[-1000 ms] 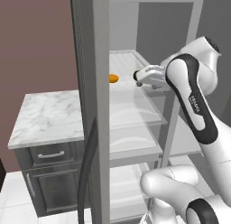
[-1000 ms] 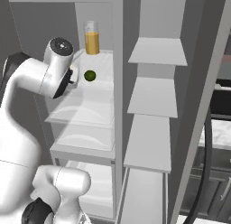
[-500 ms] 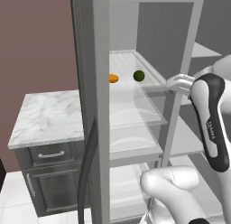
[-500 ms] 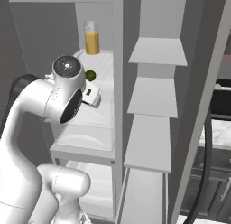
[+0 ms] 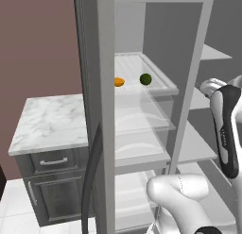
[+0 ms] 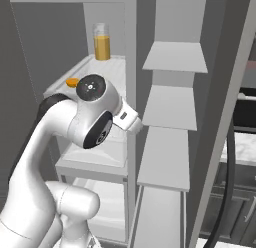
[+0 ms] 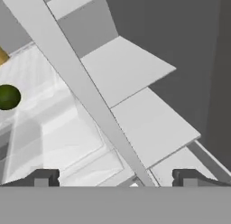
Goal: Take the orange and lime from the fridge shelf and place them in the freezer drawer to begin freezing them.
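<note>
Since half a second ago the arm has swung further out to the right of the fridge column, away from the fruit, and both fruits sit where they did. From the left base view, the orange (image 5: 119, 81) and the lime (image 5: 145, 79) rest apart from each other on the ridged white fridge shelf (image 5: 160, 87), the orange partly hidden behind the fridge's grey front post (image 5: 106, 115); the arm's dark-and-white forearm stands at the far right, beyond the divider, and a marble-topped cabinet (image 5: 52, 122) stands to the left of the fridge. From the right base view, the arm's big round joint covers the front of that shelf; the orange (image 6: 73, 82) peeks out just beside it, and a tall glass of orange juice (image 6: 102, 42) stands at the shelf's back corner, with plain grey shelves (image 6: 175, 57) stepping down to the right. From the hand view, the gripper (image 7: 115, 178) has its two dark fingertips set wide apart with nothing between them; the lime (image 7: 9, 97) lies at the left edge on the ridged shelf, a sliver of the orange (image 7: 2, 56) juice glass above it, and a grey divider bar (image 7: 76, 78) crosses diagonally between that shelf and the grey shelves.
</note>
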